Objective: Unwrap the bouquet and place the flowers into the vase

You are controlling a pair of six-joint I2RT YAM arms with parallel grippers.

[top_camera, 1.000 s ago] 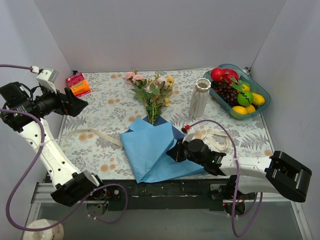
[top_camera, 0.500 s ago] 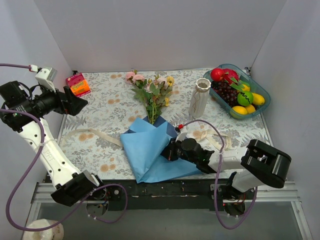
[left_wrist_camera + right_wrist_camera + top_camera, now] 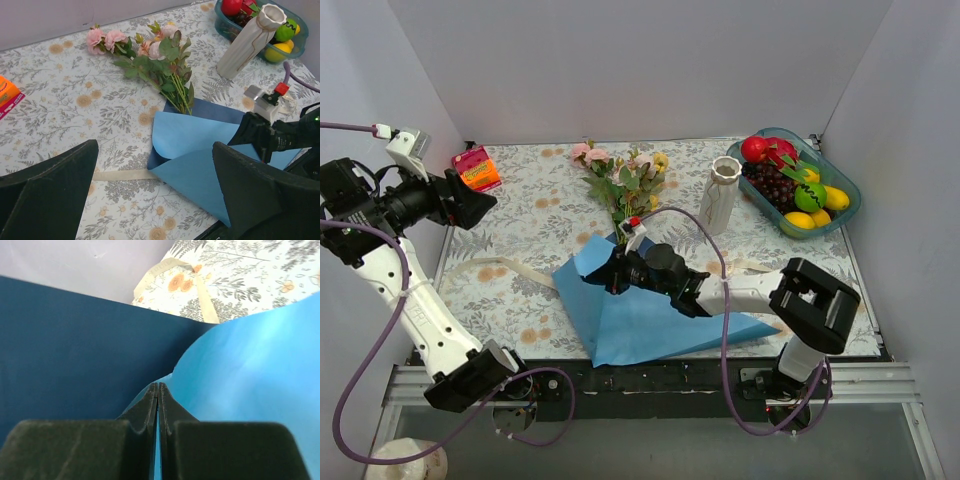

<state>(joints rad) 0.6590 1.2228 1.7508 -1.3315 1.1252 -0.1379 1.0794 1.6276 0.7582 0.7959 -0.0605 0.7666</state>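
Flowers, from above: I see the flowers point(image 3: 623, 180) lying on the table point(image 3: 540, 200), heads toward the back wall, stem ends tucked under the top fold of the wrapping paper point(image 3: 650, 320).
Vase, from above: the vase point(image 3: 718, 198) is upright, just right of the blooms and apart from them, near the fruit basket point(image 3: 842, 213).
Ribbon, from above: the ribbon point(image 3: 510, 270) lies loose on the table, left of the paper.
Left gripper, from above: the left gripper point(image 3: 478, 205) is raised over the table's left side, near an orange carton point(image 3: 477, 168).
Right gripper, from above: the right gripper point(image 3: 617, 276) is stretched across the paper to its left fold. I can't read the jaws here.
Left wrist, own claw: jaws wide apart, holding nothing. Flowers, paper and vase all lie beyond them.
Left wrist, paper: one flap curls over, with the dark inner side showing beneath the stems.
Right wrist, own claw: fingertips point(image 3: 158, 388) are pressed together on a light blue edge of the paper, clamped, with the dark blue inner face to the left.
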